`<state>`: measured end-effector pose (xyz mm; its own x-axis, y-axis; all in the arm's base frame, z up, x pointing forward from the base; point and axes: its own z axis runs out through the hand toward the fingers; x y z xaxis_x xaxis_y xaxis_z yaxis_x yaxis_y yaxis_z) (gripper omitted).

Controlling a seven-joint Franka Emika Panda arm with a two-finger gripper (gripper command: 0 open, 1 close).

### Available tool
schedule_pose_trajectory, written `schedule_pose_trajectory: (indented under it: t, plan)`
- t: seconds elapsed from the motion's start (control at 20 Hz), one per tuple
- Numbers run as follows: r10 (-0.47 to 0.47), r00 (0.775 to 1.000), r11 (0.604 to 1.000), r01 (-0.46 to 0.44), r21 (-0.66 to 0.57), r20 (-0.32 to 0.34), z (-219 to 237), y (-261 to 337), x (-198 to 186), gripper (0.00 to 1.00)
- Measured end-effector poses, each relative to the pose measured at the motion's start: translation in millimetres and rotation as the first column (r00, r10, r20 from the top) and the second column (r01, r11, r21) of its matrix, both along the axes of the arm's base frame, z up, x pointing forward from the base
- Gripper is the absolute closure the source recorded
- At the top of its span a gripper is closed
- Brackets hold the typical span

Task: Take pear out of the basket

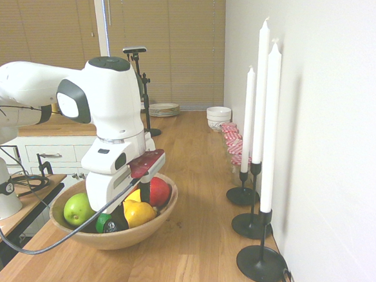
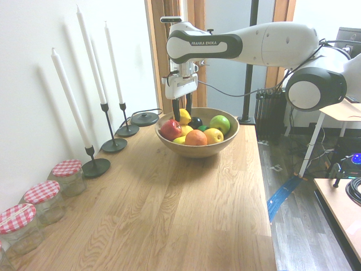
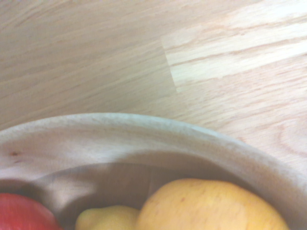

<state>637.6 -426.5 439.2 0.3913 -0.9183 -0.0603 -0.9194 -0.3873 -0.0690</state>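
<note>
The basket (image 2: pixel 225 141) is a wide wooden bowl on the oak counter, filled with fruit. The yellow pear (image 2: pixel 184 117) lies at its far-left side in the second exterior view. In the first exterior view the pear (image 1: pixel 139 213) is at the near side of the basket (image 1: pixel 117 239). My gripper (image 2: pixel 183 116) reaches down into the bowl, open, one dark finger on each side of the pear's top. In the first exterior view both fingers show, one on each side of the pear. The wrist view shows the basket rim (image 3: pixel 144 127) and blurred yellow fruit (image 3: pixel 211 206).
Also in the bowl are a red apple (image 2: pixel 170 130), an orange (image 2: pixel 196 138), a green apple (image 2: pixel 220 123) and a dark fruit (image 2: pixel 196 121). Tall candles in black holders (image 2: pixel 107 144) line the wall. Lidded jars (image 2: pixel 67 175) stand further along the counter.
</note>
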Motion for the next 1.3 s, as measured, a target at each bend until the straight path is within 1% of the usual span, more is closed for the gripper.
schedule_pose_trajectory:
  t: [0.45,0.6,0.75,0.95,1.15,1.3]
  plan:
    - [-0.003,1.000,1.000,0.003,0.000,0.004,1.2,-1.8,-1.1,1.00]
    - [-0.001,1.000,1.000,0.002,-0.010,0.019,12.7,-1.1,-1.4,1.00]
    - [0.009,0.998,0.999,-0.007,-0.038,0.062,50.7,6.1,-3.1,1.00]
    - [0.050,0.992,0.997,-0.043,-0.065,0.113,110.9,36.8,-4.5,1.00]
    - [0.129,0.980,0.988,-0.114,-0.101,0.150,153.9,91.9,9.3,1.00]
    - [0.192,0.970,0.976,-0.173,-0.131,0.149,173.6,150.6,25.9,1.00]
